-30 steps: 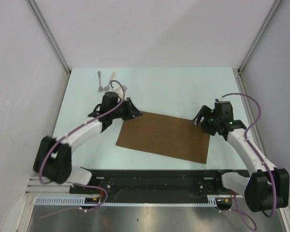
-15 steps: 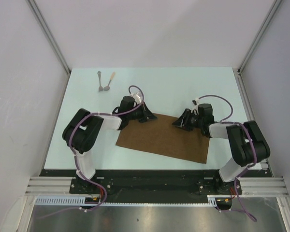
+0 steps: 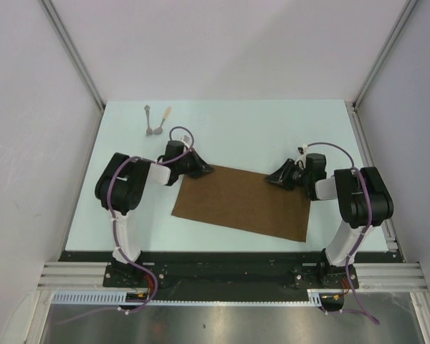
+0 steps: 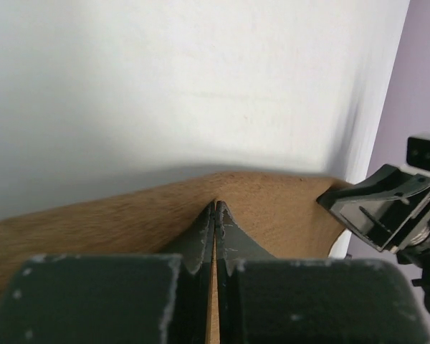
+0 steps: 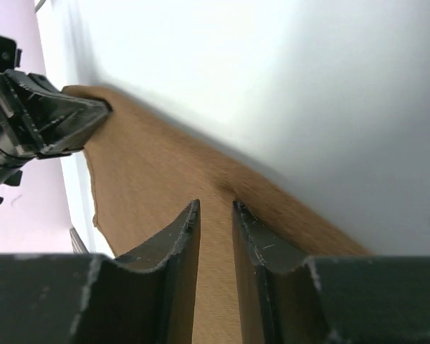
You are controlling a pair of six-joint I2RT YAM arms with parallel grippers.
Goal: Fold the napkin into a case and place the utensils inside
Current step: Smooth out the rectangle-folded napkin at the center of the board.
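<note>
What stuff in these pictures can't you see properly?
The utensils: too small in the top view to tell their head shapes; outside both wrist views but for a bit at the right one's top left edge.
The napkin: from above, its two far corners hide under the left gripper and the right gripper.
Right wrist view: napkin fills the gap between the fingers, so whether they pinch it is unclear.

1. Robot lab test cell.
2. Plain white panels (image 3: 222, 50) box me in on three sides, joined by bare aluminium posts (image 3: 72, 54).
3. Pale, plain counter (image 3: 258, 136) as the work surface.
4. My left arm (image 3: 122, 190) and right arm (image 3: 358, 197) are bolted to a black base plate (image 3: 229, 261) at the near edge, with slotted aluminium rail (image 3: 79, 274) and sheet metal (image 3: 229, 322) in front.
</note>
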